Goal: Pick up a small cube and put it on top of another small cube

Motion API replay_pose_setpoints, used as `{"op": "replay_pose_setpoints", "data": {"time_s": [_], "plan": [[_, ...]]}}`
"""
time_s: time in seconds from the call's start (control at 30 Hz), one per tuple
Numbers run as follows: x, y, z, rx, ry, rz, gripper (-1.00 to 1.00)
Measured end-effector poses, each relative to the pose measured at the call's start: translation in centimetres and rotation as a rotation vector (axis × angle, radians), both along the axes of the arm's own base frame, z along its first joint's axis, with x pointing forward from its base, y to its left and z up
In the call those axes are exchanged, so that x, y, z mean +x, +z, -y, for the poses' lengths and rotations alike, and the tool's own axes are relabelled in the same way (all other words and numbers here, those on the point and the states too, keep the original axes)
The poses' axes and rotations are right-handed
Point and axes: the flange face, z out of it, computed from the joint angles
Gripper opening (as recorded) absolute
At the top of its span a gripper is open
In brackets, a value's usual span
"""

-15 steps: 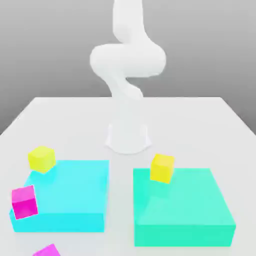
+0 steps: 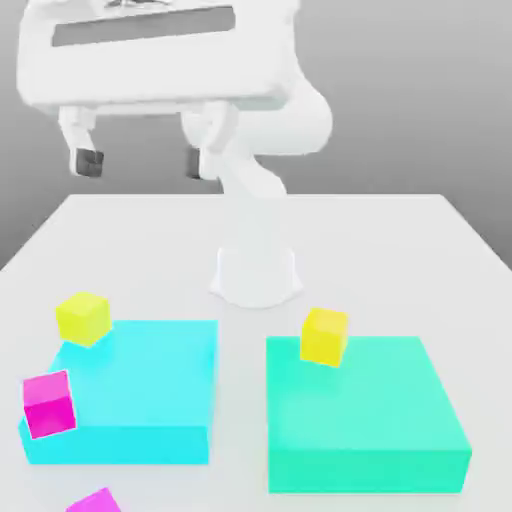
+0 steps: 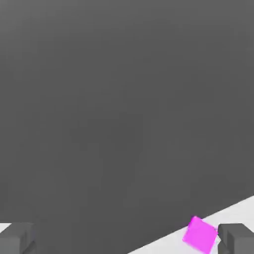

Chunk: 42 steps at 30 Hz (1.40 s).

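Observation:
A small magenta-pink cube (image 2: 49, 403) sits at the near left corner of the flat cyan block (image 2: 140, 400). A second magenta-pink cube (image 2: 95, 501) lies on the table in front of it, cut off by the picture's lower edge. My gripper (image 2: 142, 160) hangs high above the table at the exterior view's left, open, with nothing between its dark fingertips (image 2: 88, 161). In the hand view one magenta-pink cube (image 3: 200, 234) shows on the white table beside a fingertip (image 3: 238, 239); I cannot tell which of the two cubes it is.
A yellow cube (image 2: 82, 318) rests at the cyan block's far left corner. Another yellow cube (image 2: 324, 335) stands at the far edge of the flat green block (image 2: 365, 415), just left of its middle. The arm's white base (image 2: 256, 275) rises behind the two blocks.
The hand with its open fingers has come into the exterior view at the upper left, where only the arm showed before. The cubes and blocks have not moved.

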Motion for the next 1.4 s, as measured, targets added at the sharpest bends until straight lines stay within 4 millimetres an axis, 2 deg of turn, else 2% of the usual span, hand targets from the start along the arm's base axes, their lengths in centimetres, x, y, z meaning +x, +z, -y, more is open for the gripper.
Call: {"op": "replay_pose_setpoints", "data": {"time_s": [0.17, 0.27, 0.5, 0.63, 0.67, 0.83, 0.87, 0.9, 1.07, 1.23, 1.4], "plan": [[1.8, -8.6, 3.5, 0.052, -0.141, -0.110, 0.00], [2.2, -13.9, 4.9, 0.082, -0.215, -0.176, 0.00], [1.1, -26.6, 8.0, 0.149, -0.396, -0.326, 0.00], [0.9, -32.8, 8.4, 0.156, -0.419, -0.344, 0.00], [0.8, -33.9, 8.4, 0.156, -0.419, -0.345, -1.00], [0.8, -33.9, 8.4, 0.156, -0.419, -0.343, -1.00], [0.8, -34.4, 8.4, 0.157, -0.420, -0.344, -1.00], [0.8, -33.9, 8.4, 0.157, -0.420, -0.344, -1.00], [0.3, -27.6, 8.9, 0.159, -0.434, -0.343, -1.00], [-3.6, -21.8, 12.5, 0.175, -0.541, -0.336, -1.00], [-8.8, -16.9, 15.9, 0.200, -0.664, -0.326, -1.00]]}}
